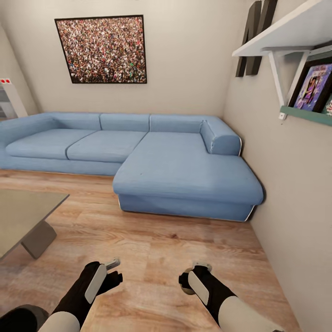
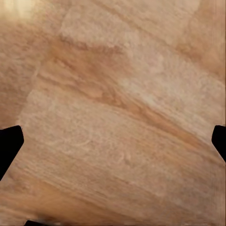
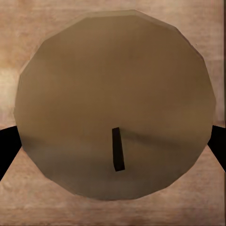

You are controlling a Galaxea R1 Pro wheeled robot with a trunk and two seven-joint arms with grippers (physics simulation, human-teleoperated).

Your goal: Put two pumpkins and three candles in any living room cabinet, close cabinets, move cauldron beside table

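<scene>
A living room with a blue corner sofa (image 1: 152,157) against beige walls. Both robot arms hang low over the wood floor (image 1: 152,249). The right gripper (image 1: 196,276) holds a candle (image 3: 115,103): in the right wrist view its olive-brown round top, with a short dark wick (image 3: 117,149), sits directly between the two dark fingertips (image 3: 7,146), which press its sides. The left gripper (image 1: 113,272) is spread wide and empty above bare floorboards. A grey table (image 1: 23,216) stands to the left.
</scene>
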